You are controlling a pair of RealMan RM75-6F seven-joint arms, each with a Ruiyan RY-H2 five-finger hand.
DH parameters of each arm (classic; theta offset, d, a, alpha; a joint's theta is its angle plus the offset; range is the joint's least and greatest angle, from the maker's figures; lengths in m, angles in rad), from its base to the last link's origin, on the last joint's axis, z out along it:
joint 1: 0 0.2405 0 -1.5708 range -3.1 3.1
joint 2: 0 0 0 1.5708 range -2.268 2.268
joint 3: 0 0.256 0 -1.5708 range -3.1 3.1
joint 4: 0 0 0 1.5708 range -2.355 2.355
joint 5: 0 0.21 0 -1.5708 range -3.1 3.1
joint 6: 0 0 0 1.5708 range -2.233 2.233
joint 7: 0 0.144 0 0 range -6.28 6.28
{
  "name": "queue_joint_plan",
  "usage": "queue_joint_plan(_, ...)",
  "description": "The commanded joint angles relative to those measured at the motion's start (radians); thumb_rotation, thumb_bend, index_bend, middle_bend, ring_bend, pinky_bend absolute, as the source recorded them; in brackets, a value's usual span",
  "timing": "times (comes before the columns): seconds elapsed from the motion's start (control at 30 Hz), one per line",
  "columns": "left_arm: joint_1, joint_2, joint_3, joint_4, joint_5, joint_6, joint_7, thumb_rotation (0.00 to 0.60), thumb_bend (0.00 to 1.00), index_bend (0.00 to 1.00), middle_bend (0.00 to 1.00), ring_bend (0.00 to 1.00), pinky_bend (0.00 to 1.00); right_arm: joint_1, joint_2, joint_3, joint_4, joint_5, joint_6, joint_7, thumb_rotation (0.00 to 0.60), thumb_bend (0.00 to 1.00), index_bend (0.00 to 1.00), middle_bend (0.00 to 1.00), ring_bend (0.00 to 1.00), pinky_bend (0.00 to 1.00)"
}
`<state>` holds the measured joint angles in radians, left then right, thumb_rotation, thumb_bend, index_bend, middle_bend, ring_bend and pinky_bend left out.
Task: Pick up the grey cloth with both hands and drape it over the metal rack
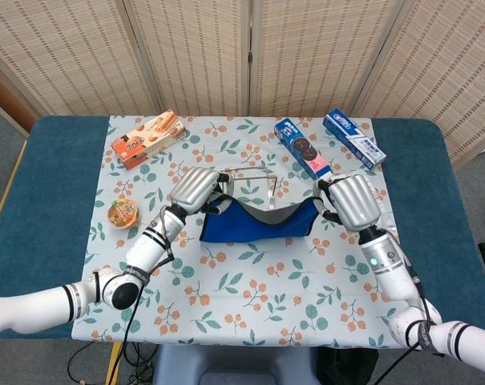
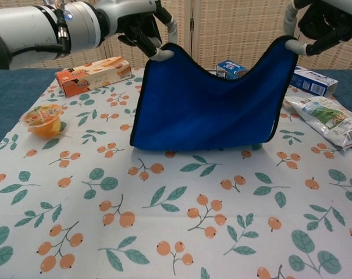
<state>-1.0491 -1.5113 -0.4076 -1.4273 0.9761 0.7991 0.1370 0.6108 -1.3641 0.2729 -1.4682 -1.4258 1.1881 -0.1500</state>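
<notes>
Grey cloth: lifted, corners grasped by left hand and right hand fingers; draping over metal rack pending.

Orange snack box, jelly cup, possibly biscuit boxes.

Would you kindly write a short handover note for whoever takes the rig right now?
Left hand grips one top corner of the grey cloth with the blue face; right hand grips the other.
The cloth hangs between them, sagging in the middle, just in front of the thin metal wire rack.
Done: cloth lifted by both hands.
Left: carry it over the rack's top bar, lower it and let go.
</notes>
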Motion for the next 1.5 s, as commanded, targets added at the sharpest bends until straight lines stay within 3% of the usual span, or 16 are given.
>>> queue_joint_plan(0.03,-0.034,-0.017,-0.012,0.042,-0.050,-0.010,0.032,0.600,0.40,0.60,1.00,0.98,1.00,0.019,-0.008,0.016,0.018,0.025,-0.020,-0.008,0.600,0.50,0.64,0.85,0.78,0.88)
queue_joint_plan(0.57,-0.131,-0.061,-0.041,0.233,-0.217,-0.041,0.076,0.600,0.40,0.61,1.00,0.98,1.00,0.130,-0.073,0.077,0.149,0.147,-0.122,-0.017,0.600,0.50,0.64,0.85,0.78,0.88)
queue_joint_plan(0.9,-0.158,-0.064,-0.050,0.317,-0.259,-0.061,0.070,0.600,0.40,0.61,1.00,0.98,1.00,0.186,-0.102,0.093,0.202,0.151,-0.141,0.022,0.600,0.50,0.64,0.86,0.78,0.88)
queue_joint_plan(1.5,-0.204,-0.095,-0.050,0.449,-0.345,-0.084,0.098,0.600,0.40,0.61,1.00,0.98,1.00,0.293,-0.174,0.123,0.339,0.254,-0.235,-0.006,0.600,0.50,0.64,0.85,0.78,0.88)
